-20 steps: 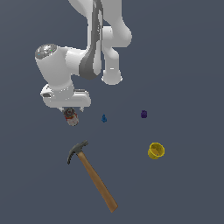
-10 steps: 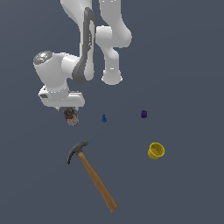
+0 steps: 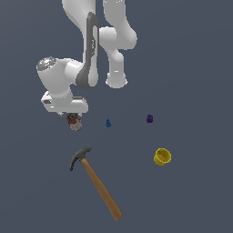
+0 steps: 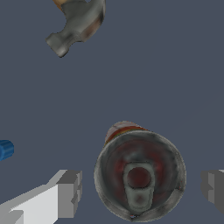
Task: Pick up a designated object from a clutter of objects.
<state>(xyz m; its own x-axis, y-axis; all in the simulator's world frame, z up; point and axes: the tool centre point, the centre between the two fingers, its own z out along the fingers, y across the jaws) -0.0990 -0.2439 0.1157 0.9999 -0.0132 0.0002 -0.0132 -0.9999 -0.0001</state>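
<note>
No readable text anywhere — can [image 4: 139, 177] label red-and-white, lettering illegible

A flat, matte floor [image 3: 200, 54] of even slate blue-grey fills the exterior view from the upper left corner of the frame to the lower right, and the same dull blue-grey surface forms the whole backdrop in the wrist view.

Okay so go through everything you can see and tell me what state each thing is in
Tool: open, one finger on each side of the can, not touching it.
Can: upright, not gripped.
Hammer: lying flat.
Yellow cup: upright.
Blue piece: resting alone.
Purple block: resting alone.
</note>
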